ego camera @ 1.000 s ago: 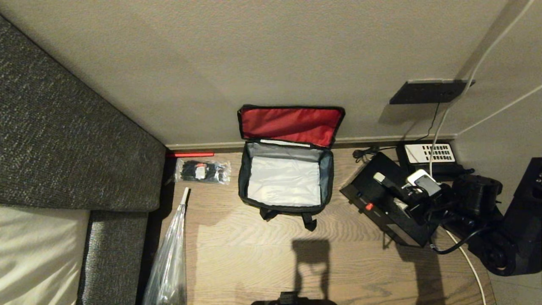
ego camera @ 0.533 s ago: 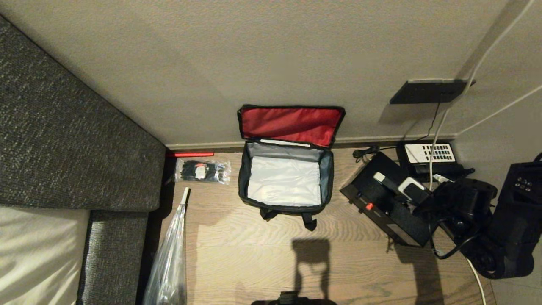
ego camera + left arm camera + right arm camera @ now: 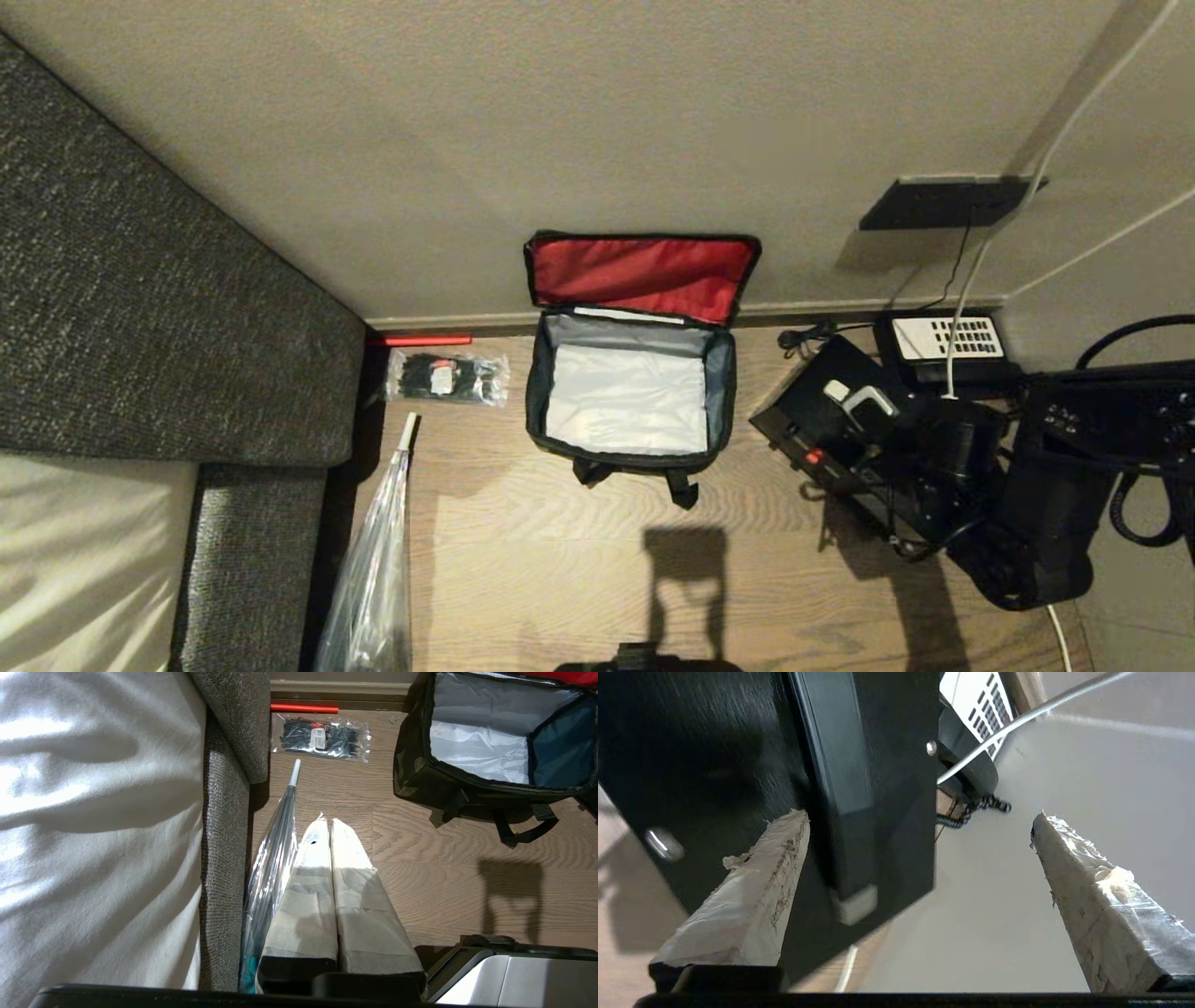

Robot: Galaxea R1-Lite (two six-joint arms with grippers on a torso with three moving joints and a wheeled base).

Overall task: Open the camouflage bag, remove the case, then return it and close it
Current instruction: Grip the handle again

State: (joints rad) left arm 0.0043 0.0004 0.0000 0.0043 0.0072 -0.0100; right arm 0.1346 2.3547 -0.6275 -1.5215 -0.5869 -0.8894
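With the camouflage bag [image 3: 630, 392] gaping against the wall, I've bare floor [image 3: 579, 560] in front. My right gripper [image 3: 920, 896] spreads wide over the case [image 3: 822, 411] edge — gripping nothing

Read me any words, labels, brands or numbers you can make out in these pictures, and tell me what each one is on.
None can be read.
White and red label on the clear packet of black cable ties: print too small to read.
White keypad of the black telephone: key markings too small to read.
Open camouflage bag and flat black hard case: no text visible.
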